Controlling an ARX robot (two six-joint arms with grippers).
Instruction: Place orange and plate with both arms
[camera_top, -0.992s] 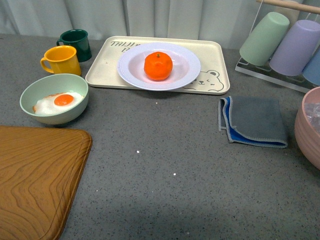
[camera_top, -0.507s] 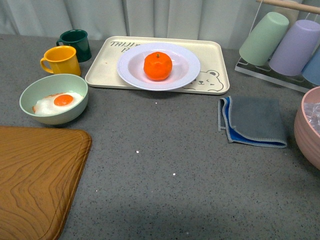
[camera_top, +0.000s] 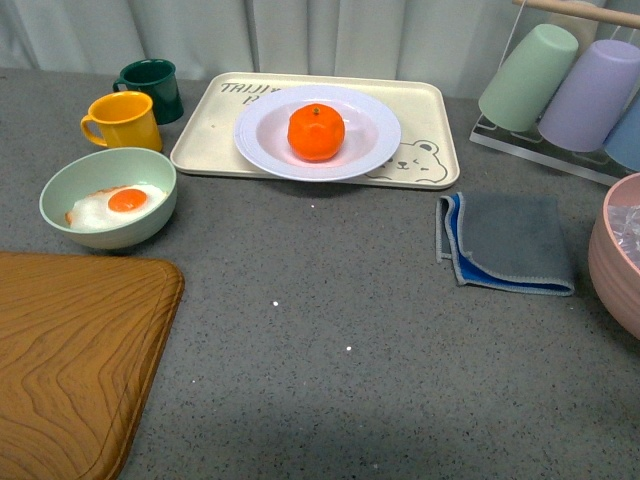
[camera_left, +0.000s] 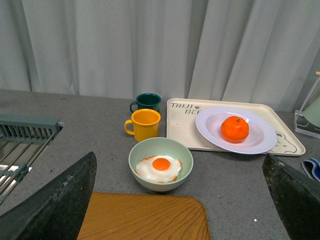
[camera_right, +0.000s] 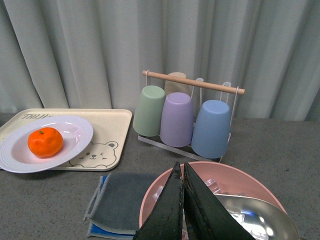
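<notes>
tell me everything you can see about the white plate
The plate is round, white and deep, with a wide ridged rim and a smooth, glossy look like plastic or ceramic. It sits level on the cream bear tray, its near edge reaching just past the tray's front edge. The orange rests in its well, roughly centred. Nothing else touches it; neither claw is near it, and it looks clean apart from the fruit.
</notes>
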